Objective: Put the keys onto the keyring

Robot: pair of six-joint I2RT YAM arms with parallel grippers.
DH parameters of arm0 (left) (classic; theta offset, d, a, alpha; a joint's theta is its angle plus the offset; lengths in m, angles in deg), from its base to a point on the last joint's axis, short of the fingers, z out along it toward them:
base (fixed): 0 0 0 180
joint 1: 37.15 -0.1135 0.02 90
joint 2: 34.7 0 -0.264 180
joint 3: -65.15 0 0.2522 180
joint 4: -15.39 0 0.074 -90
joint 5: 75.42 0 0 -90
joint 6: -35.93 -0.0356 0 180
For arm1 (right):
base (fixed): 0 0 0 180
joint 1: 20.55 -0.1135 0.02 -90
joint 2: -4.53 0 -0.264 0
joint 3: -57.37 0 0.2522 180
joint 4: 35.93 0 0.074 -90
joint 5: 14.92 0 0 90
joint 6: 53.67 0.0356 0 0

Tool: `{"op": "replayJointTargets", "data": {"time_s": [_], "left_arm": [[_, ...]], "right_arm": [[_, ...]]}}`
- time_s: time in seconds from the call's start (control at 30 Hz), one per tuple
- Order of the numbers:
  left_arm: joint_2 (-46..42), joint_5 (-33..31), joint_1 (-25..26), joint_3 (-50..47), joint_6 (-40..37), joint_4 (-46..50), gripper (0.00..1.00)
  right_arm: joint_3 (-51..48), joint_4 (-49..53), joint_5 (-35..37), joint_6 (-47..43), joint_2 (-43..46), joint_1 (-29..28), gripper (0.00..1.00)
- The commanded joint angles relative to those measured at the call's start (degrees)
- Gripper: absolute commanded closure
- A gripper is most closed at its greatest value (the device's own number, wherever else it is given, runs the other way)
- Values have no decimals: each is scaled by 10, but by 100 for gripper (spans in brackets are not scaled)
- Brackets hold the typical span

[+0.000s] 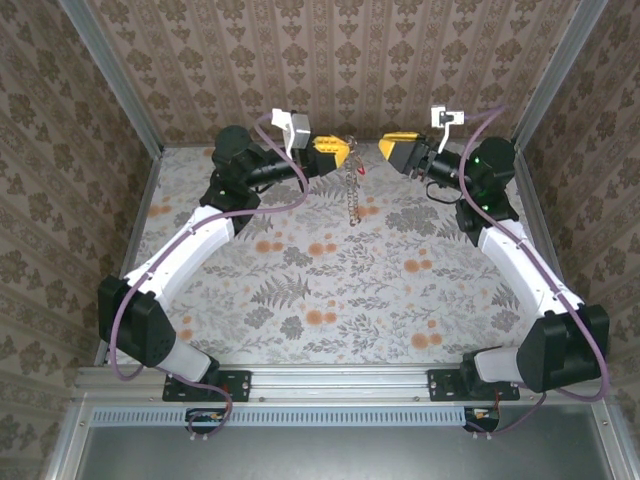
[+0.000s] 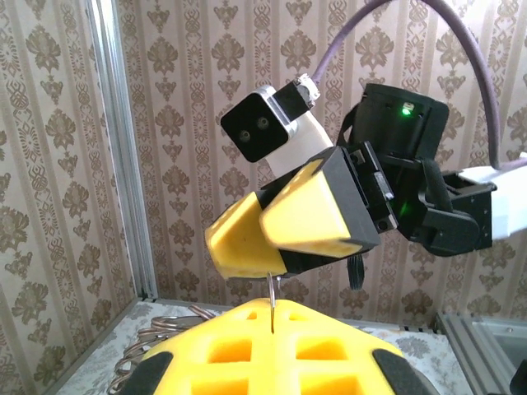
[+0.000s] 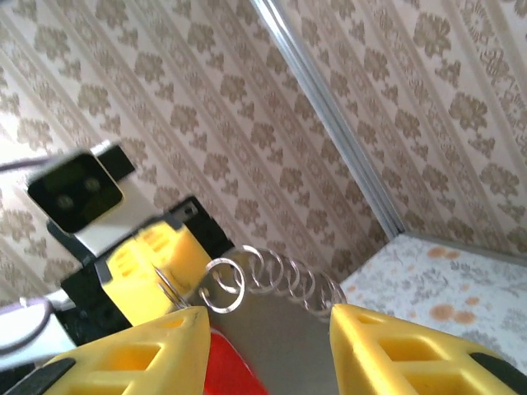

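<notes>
Cloth printed with orange flowers and grey ferns (image 1: pixel 300 300) fills the middle of the top view, under walls of brown patterned wallpaper (image 1: pixel 330 60). The white-and-black left arm (image 1: pixel 190 250) and right arm (image 1: pixel 520 250) rise from the bottom corners and meet near the top centre. The yellow-fingered left gripper (image 1: pixel 343 151) is pressed together, pinching the thin, dull metallic chain keyring (image 1: pixel 352 195), which dangles below it. The yellow right gripper (image 1: pixel 386 148) faces it from just beside, with its fingers spread apart. In the right wrist view, a tiny bright red key piece (image 3: pixel 232 367) sits at the bottom edge, against the lower-left finger.
</notes>
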Motion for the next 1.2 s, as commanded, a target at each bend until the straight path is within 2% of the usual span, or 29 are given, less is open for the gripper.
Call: {"op": "replayJointTargets", "data": {"time_s": [0.0,0.13,0.23,0.57,1.17], "left_arm": [[12,-8,-13,-10,79,-110,100],[39,-16,-29,-23,166,-210,100],[50,-25,-35,-29,198,-242,100],[72,-42,-39,-44,264,-313,100],[84,-45,-36,-47,297,-336,100]], "right_arm": [[-7,-119,59,75,-19,-11,55],[-9,-195,86,128,-53,-20,53],[-2,-227,99,150,-69,-31,52],[21,-204,121,129,-100,-73,49],[57,-203,100,129,-126,-93,53]]}}
